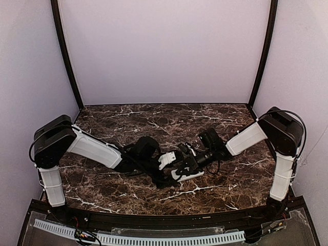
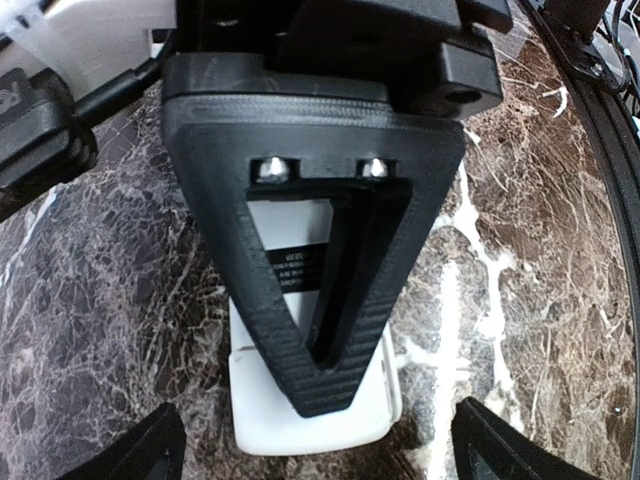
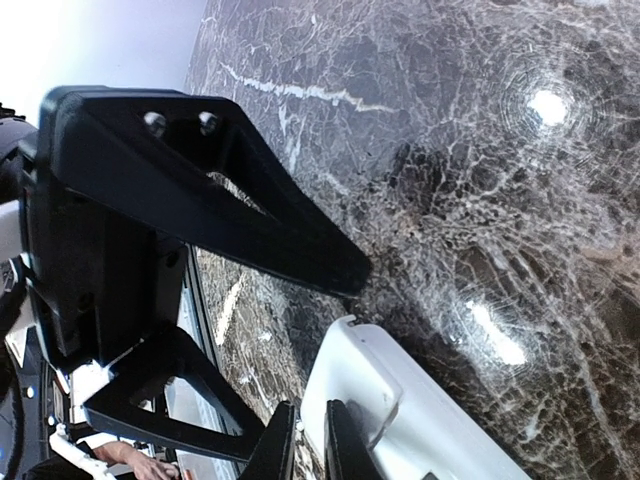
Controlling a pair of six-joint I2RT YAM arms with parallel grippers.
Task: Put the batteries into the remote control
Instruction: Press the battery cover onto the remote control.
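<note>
— Where is the remote control (image 3: 400, 410)?
— It is a smooth white slab above the veined, dark marble table (image 1: 154, 120). The right gripper (image 3: 318, 355), with ribbed black wedge fingers, seemingly pinches one end. The left gripper (image 2: 320, 448) gapes wide around it.

Dark veined marble table (image 1: 154, 115), pale lilac walls (image 1: 164, 51)

a dark brown marbled worktop (image 1: 154, 115), veined in white, is seen across the middle of the frame. pale lilac walls (image 1: 164, 51) are set behind it and at both sides. a black post (image 1: 65, 56) is seen at upper left and a second black post (image 1: 263, 51) at upper right. a white slotted strip (image 1: 169, 239) is laid along the bottom edge. bright glare spots (image 3: 548, 105) are shown on the worktop at upper right of the right wrist view.
</note>
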